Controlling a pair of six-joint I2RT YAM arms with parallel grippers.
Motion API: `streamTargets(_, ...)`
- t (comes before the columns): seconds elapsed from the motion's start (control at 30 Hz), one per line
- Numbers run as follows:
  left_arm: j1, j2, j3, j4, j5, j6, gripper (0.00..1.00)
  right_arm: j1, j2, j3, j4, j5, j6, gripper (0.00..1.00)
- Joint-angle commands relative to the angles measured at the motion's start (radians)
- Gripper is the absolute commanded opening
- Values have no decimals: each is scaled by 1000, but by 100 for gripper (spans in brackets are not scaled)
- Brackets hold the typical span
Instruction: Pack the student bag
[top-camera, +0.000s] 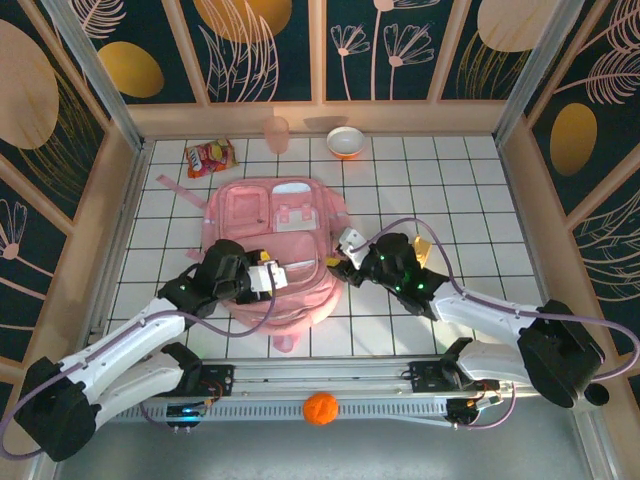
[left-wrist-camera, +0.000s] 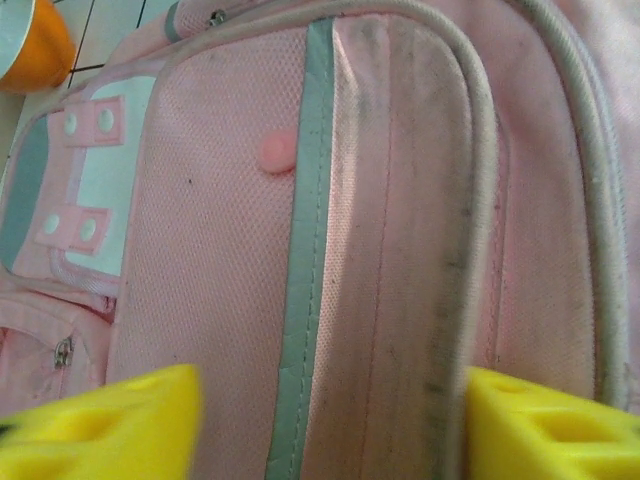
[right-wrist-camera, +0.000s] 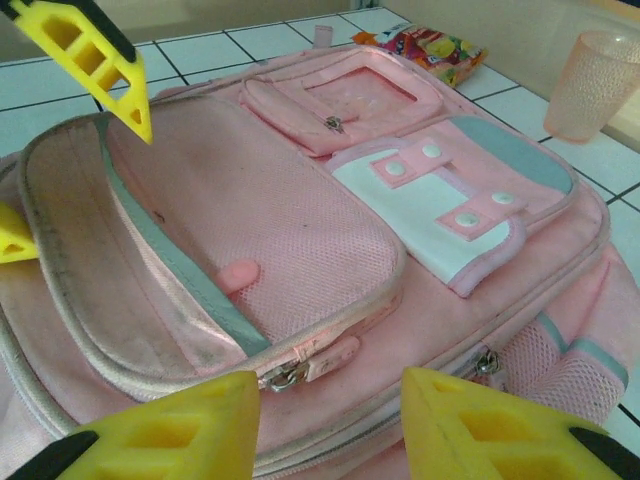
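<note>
Pink bag (top-camera: 240, 215) fabric could slip the left pincer (left-wrist-camera: 330, 420), apart astride the pocket rim (left-wrist-camera: 470, 150); right pincer (right-wrist-camera: 330, 405) likewise apart.

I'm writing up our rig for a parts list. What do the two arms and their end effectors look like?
Both the left arm and right arm have white shells between black joints, with a lilac-grey cable looping along each. Green lights glow on the right wrist. The left end effector and right end effector carry yellow wedge-shaped fingers with hollow cut-outs and black backing.
</note>
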Motion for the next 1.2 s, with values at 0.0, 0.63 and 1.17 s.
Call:
streamTargets(0.0,1,18,21,54,-42,-3,30,5,-27,-25,47,-17,-39,42)
streamTargets(0.63,40,-248,-126,258,202,-144,0,-196,251,241,-229,-495,-283,49)
streamTargets(1.17,39,-213,-101,253,209,-104,0,-159,437,430,-507,-610,-523,42)
